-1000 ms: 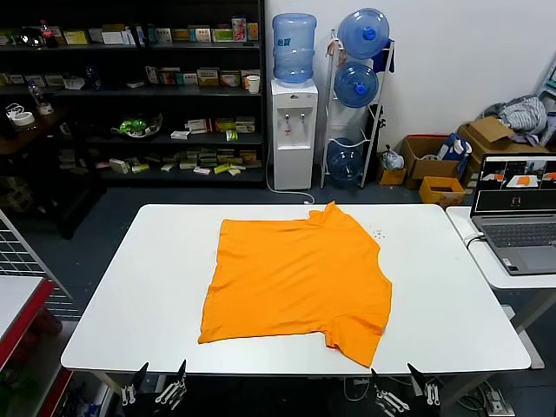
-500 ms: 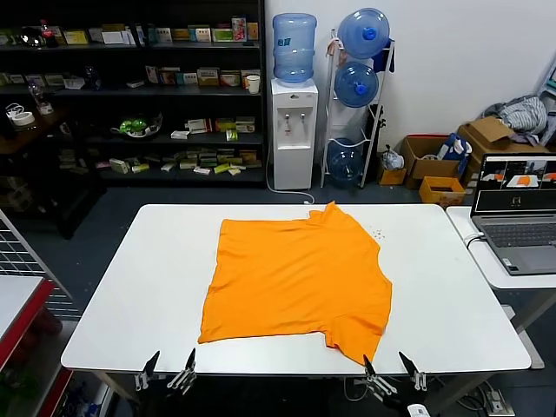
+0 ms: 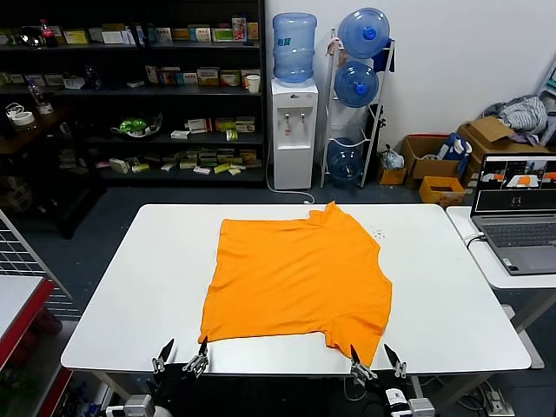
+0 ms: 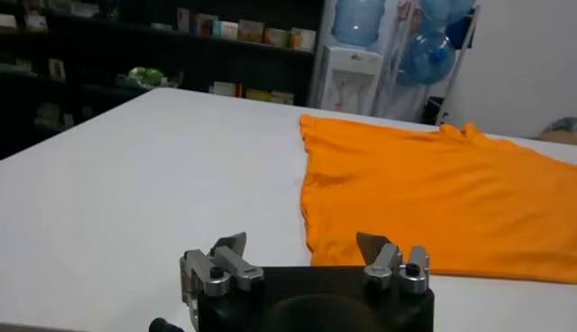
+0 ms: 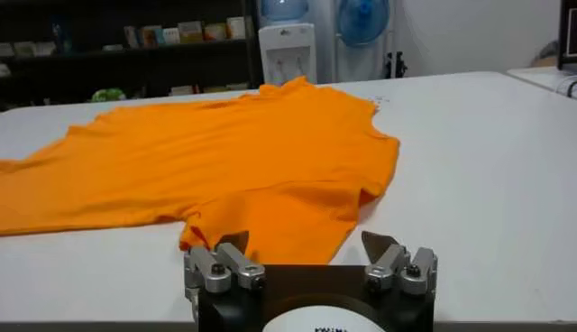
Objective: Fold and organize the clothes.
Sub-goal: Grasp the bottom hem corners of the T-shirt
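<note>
The left hand (image 3: 181, 359) sits at the near edge of the worktop (image 3: 130, 287), just off the shirt's (image 3: 295, 278) near left corner, wide open and holding nothing. A second ago it was higher and further out to the left; it has since come down and inward toward that hem corner. The shirt lies flat mid-worktop, slightly right of centre. Its collar points to the right and its hem to the left, so the long axis runs left to right, tilted a little. One sleeve sticks out at the near right. The right hand (image 3: 375, 364) is just at that sleeve's tip, also wide open and empty, and has likewise come down and closed in from further right. Both hands converging on the near edge suggests the approach for a first grasp; no fold has yet been made.
</note>
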`<state>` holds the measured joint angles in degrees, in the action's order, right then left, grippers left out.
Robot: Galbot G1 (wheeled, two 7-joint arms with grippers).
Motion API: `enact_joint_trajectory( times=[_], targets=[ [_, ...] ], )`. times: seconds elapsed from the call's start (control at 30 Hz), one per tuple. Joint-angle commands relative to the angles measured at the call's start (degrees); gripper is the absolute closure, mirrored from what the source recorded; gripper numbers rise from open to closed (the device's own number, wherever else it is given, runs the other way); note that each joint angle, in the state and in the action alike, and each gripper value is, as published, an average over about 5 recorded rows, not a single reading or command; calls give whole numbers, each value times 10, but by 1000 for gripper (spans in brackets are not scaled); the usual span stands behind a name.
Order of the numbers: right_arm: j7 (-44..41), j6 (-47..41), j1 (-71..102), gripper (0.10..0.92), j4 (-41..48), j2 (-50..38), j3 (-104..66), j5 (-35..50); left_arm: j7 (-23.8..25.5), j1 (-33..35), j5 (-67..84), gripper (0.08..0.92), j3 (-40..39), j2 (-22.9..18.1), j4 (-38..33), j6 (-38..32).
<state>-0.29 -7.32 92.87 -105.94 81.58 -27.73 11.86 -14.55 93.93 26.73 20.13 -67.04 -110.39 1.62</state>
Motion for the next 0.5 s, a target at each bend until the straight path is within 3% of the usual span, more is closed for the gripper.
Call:
enact_joint_trajectory(
  times=[0.03, 0.1, 0.33, 0.5],
  targets=[
    [4, -4, -18, 211, 18, 11, 6, -10, 1, -41, -2, 177, -19, -9, 41, 4],
    [4, -5, -18, 235, 17, 12, 7, -11, 1, -45, -3, 177, -21, -11, 46, 4],
    [5, -6, -10, 433, 12, 8, 8, -13, -8, -51, -10, 197, -29, -11, 52, 5],
    [6, -8, -3, 571, 5, 3, 8, -11, -7, -49, -15, 324, -37, -12, 53, 5]
  ],
)
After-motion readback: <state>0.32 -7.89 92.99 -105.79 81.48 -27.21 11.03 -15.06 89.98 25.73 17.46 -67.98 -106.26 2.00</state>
